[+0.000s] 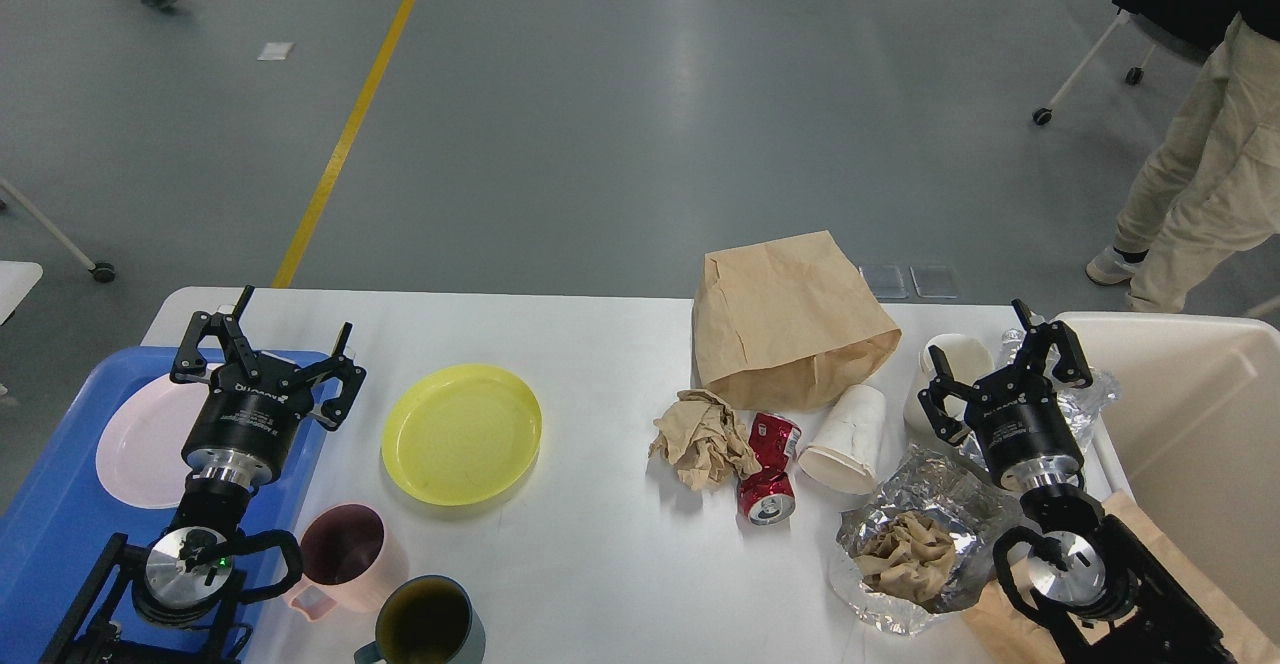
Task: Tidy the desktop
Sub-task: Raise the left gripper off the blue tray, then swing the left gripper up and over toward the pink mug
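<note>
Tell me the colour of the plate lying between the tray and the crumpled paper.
Yellow: the plate, seen clearly in the head view.

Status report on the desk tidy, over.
Left gripper open, empty, above blue tray. Right gripper open, empty. Desktop not yet tidy: yellow plate, crushed can, paper bag.

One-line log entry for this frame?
left gripper: open, over tray | right gripper: open, empty | desktop: cluttered
</note>
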Robot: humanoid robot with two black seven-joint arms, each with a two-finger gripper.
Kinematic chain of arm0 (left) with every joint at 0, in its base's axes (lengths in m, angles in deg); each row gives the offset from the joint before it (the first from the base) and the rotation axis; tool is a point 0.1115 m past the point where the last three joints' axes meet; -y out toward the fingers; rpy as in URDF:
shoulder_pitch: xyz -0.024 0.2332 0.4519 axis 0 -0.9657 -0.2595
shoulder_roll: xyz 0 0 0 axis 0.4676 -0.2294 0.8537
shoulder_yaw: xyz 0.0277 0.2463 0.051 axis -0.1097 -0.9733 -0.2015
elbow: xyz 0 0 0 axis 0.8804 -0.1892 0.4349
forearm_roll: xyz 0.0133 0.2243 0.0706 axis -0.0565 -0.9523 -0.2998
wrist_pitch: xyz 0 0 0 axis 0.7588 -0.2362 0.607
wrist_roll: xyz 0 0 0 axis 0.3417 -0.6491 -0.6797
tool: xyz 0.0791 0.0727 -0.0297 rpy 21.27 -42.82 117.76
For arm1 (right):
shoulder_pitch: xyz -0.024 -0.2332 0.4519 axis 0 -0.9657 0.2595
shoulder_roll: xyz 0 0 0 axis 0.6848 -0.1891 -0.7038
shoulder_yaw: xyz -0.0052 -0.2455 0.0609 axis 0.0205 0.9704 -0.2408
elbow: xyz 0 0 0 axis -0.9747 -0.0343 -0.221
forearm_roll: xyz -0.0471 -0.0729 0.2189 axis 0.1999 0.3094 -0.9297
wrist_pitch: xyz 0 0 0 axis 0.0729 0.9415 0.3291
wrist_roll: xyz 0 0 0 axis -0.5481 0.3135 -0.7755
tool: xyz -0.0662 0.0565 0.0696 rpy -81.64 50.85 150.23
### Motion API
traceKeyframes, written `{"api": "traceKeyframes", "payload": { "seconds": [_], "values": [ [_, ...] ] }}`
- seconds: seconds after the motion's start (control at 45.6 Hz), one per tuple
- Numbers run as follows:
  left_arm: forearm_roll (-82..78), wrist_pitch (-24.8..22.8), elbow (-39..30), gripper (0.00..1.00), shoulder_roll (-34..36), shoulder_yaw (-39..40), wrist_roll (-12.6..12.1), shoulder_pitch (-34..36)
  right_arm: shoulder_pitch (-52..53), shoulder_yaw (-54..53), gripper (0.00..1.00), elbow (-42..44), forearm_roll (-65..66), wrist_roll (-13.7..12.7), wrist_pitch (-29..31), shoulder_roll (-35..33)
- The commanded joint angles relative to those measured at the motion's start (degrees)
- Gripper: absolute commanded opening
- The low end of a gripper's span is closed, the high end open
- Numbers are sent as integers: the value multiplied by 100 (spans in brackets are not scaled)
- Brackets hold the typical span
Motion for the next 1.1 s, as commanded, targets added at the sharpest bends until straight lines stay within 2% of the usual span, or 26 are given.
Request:
{"api": "traceKeyframes", "payload": {
  "seconds": [0.0,0.11,0.263,0.373,0.438,0.504,0.592,0.68,0.811,0.899,1.074],
  "values": [
    [-1,-50,35,97,8,61,27,-14,0,0,100,0,-1,0,0,0],
    [-1,-86,35,97,8,79,176,-40,9,0,100,9,-1,0,0,0],
    [-1,-50,-9,97,174,0,211,-22,9,0,100,9,-1,0,0,0],
    [60,-94,-35,97,788,-281,211,-22,9,0,100,9,-1,0,0,0],
    [69,-77,-36,97,1412,-939,194,82,9,0,100,9,-1,0,0,0],
    [78,-94,-36,97,2141,-1703,159,398,9,0,100,9,-1,0,0,0],
    [78,-94,17,97,3064,-3126,123,1162,9,0,100,9,-1,0,0,0],
    [78,-85,35,97,3663,-4760,185,2032,9,0,100,9,-1,0,0,0],
    [69,-138,52,97,4498,-6800,158,3561,9,0,100,9,-1,0,0,0],
    [69,-375,52,97,4753,-8145,133,4607,9,0,100,9,-1,0,0,0],
    [60,-779,61,97,4701,-11045,115,7015,0,0,100,0,-1,0,0,0]
  ]
}}
